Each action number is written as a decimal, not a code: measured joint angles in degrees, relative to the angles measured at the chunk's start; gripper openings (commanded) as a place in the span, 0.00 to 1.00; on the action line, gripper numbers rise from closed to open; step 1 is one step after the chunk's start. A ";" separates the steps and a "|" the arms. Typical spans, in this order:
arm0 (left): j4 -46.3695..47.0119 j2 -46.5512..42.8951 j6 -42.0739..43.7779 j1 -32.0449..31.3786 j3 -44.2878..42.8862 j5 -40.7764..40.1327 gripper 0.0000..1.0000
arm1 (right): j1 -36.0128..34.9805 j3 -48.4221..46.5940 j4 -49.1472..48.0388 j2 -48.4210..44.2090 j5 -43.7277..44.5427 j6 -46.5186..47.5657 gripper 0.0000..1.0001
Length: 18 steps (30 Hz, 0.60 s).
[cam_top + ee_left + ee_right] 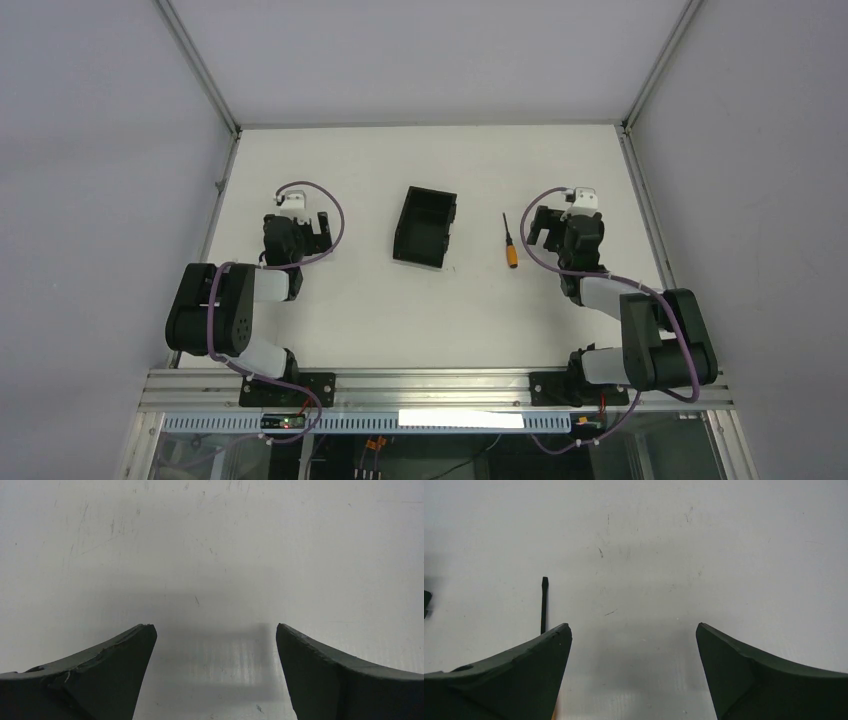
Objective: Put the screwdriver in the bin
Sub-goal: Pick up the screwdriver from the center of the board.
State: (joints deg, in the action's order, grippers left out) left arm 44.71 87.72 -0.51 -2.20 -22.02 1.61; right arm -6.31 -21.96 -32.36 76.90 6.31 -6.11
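Overhead view: a small black plastic rectangular open-top bin (417,250) stood near the middle of the white table (350,310), turned slightly askew, with nothing visible inside. A small screwdriver with a stubby orange handle and thin black shaft (511,243) lay flat on the table to the right of the bin, apart from it and outside it. Its handle was toward the arm bases and its shaft pointed to the far side. The left gripper (298,222) sat low over the table well to the left of the bin. The right gripper (562,222) sat just to the right of the screwdriver without touching it. Left wrist view: the left gripper (215,630) had its dark fingers (115,670) spread wide, and only bare, scuffed table (215,540) showed between them. Right wrist view: the right gripper (634,627) likewise stood fully spread and gripped nothing. The black shaft of the screwdriver (544,605) lay outside the gap, just beyond the tip of the finger (524,675) on the frame's left. That finger hid most of the handle, leaving only a thin orange sliver showing at its lower edge.
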 measured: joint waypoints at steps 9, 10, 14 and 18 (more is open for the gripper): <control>-0.02 0.00 0.00 0.00 0.00 0.00 0.99 | 0.00 0.52 -0.81 -0.46 1.03 -0.28 0.99; -0.02 0.00 0.00 0.00 0.00 -0.02 0.99 | 0.00 0.52 -0.76 -0.46 1.44 -0.46 0.99; 0.00 0.00 0.00 0.00 0.00 0.00 0.99 | 0.00 0.52 -0.79 -0.46 2.32 -0.76 0.99; 0.00 0.00 0.00 0.00 0.00 0.00 0.99 | 0.00 0.83 -0.31 -1.88 2.27 -0.85 0.99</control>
State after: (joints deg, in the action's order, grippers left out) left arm 44.71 87.72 -0.51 -2.20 -22.02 1.61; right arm -6.31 -21.12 -32.67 75.02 8.58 -6.96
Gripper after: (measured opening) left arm 0.992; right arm 0.993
